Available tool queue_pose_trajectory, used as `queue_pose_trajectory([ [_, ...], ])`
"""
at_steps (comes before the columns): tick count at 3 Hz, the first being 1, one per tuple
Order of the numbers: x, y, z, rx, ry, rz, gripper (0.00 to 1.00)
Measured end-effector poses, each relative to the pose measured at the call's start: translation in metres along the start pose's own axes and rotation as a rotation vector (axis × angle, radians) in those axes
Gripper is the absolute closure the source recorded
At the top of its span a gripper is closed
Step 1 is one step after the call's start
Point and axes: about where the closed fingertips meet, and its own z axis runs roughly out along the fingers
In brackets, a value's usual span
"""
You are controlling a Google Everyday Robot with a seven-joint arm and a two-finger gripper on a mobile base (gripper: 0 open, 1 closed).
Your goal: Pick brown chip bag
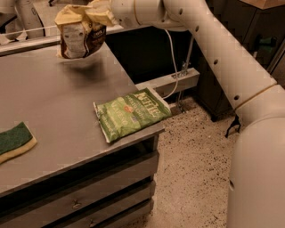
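Note:
The brown chip bag (79,35) hangs in the air above the far part of the grey table (58,102). It is dark brown with a pale yellow top end. My gripper (99,12) is at the top of the view, shut on the bag's upper end, and holds it clear of the tabletop. The white arm reaches in from the right. The bag's shadow lies on the table under it.
A green Kettle chip bag (129,113) lies flat at the table's right front corner, partly over the edge. A green and yellow sponge (13,141) lies at the left edge. Drawers sit under the table. Speckled floor lies to the right.

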Motion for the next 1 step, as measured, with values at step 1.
queue_pose_trajectory([
  [1,0.0,0.0,0.0001,0.0,0.0,0.0,1.0],
])
